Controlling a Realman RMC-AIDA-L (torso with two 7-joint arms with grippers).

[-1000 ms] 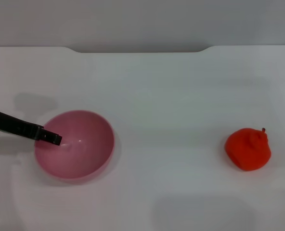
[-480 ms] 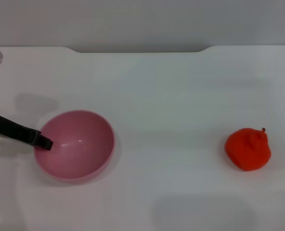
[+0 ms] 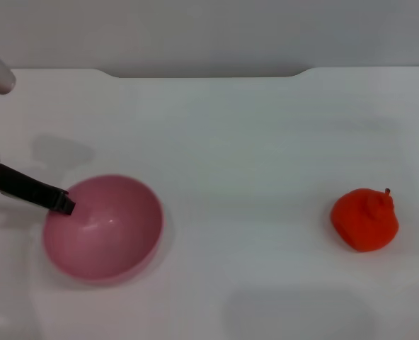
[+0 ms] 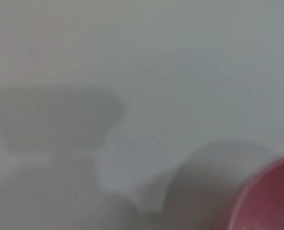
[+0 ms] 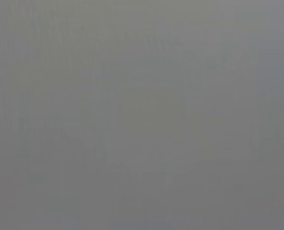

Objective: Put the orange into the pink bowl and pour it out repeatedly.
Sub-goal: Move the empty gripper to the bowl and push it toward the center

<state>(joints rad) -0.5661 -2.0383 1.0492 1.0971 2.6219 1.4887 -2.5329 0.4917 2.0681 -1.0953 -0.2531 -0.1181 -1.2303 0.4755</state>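
The pink bowl (image 3: 107,237) sits at the left of the white table (image 3: 252,142), and its rim also shows in the left wrist view (image 4: 271,201). My left gripper (image 3: 64,203) comes in from the left edge, and its dark finger (image 3: 32,191) lies across the bowl's left rim, gripping it. The orange (image 3: 364,219), with its small stem pointing up, rests alone on the table far to the right. The bowl holds nothing. My right gripper is out of view, and its wrist view shows only plain grey.
The table's far edge (image 3: 202,72) has a shallow notch against the grey wall. A wide stretch of bare white tabletop separates the bowl from the orange.
The left finger drew back from inside the bowl to its left rim. The bowl then shifted slightly left and toward me with it. The orange has stayed put.
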